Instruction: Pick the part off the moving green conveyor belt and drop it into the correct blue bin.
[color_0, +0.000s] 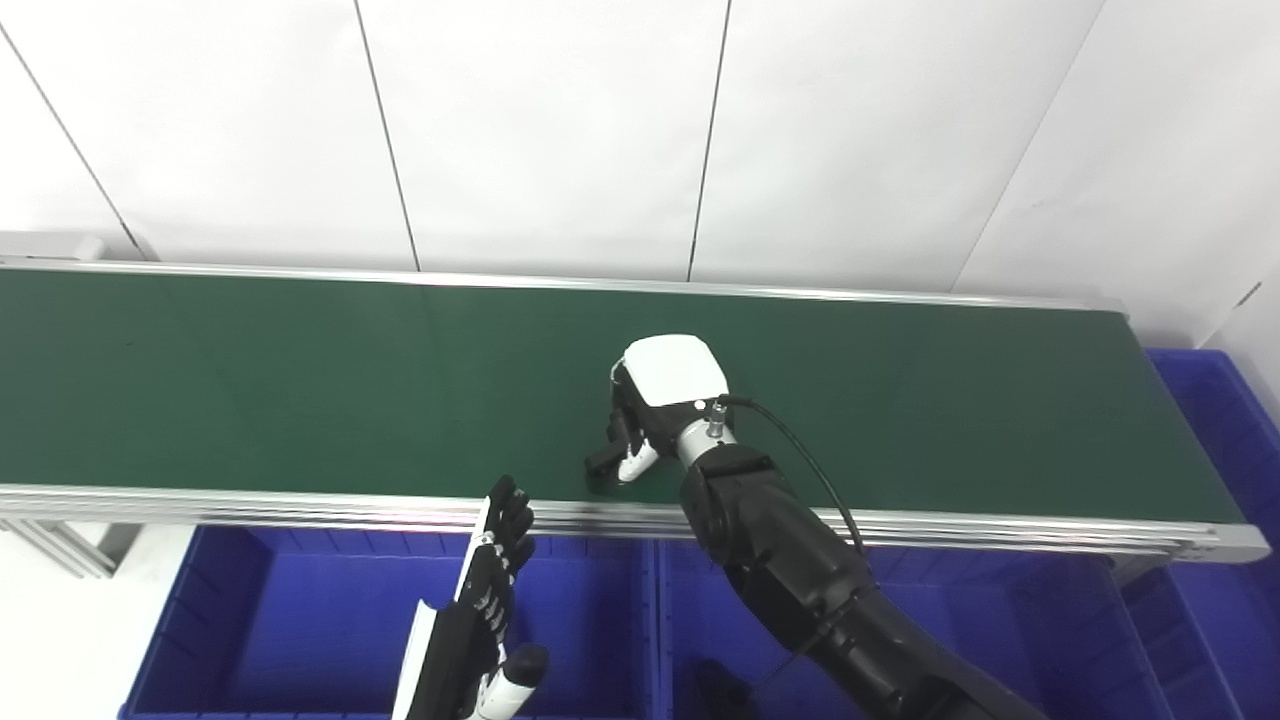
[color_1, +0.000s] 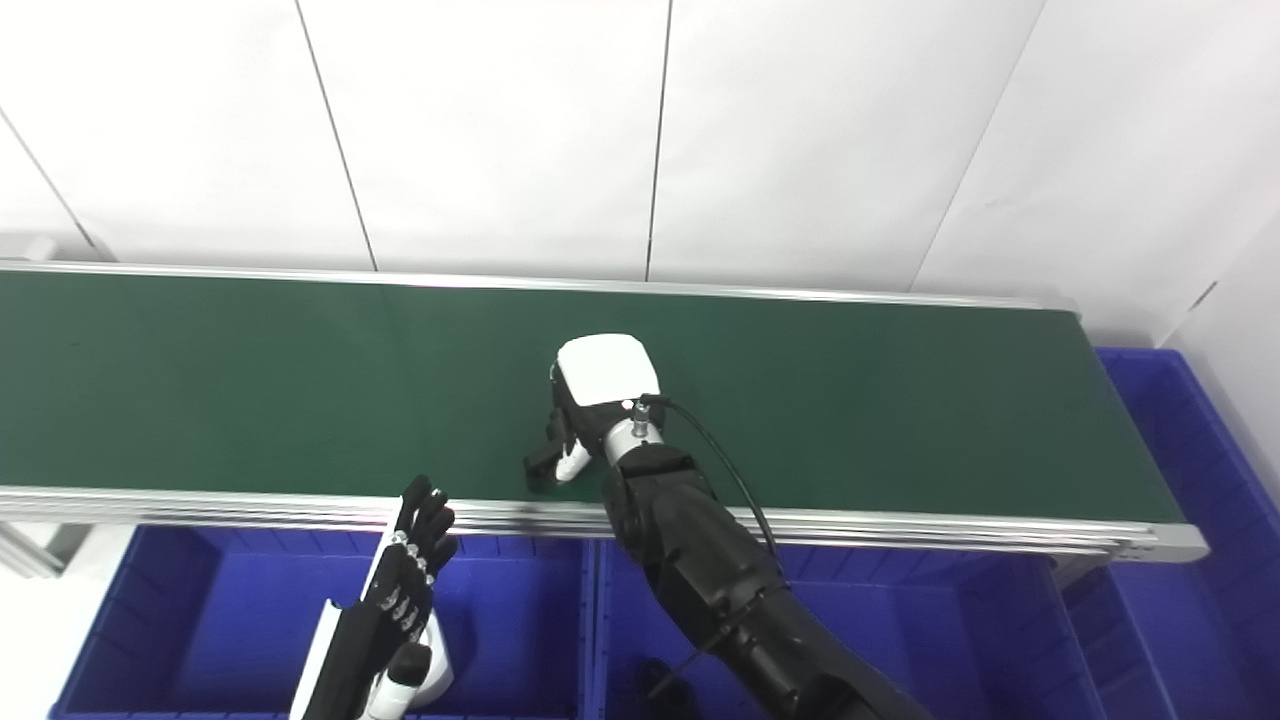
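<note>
Right robot hand (color_0: 645, 420), fingers curled down on the green conveyor belt (color_0: 300, 390), hides any part beneath it, grip unclear; left robot hand (color_0: 490, 590) waits open.

Belt (color_0: 300, 380): dark green, flat, running left to right across the view between silver rails, bare along most of its length. Part: hidden under the right hand near the belt's front edge, shape and colour not discernible. Bins (color_0: 300, 610): blue plastic, open-topped, set in a row just below the belt's front rail, with another (color_0: 1220, 400) beyond the belt's right end. Small dark piece lying low in the middle bin (color_1: 660, 680), too unclear to identify.
</note>
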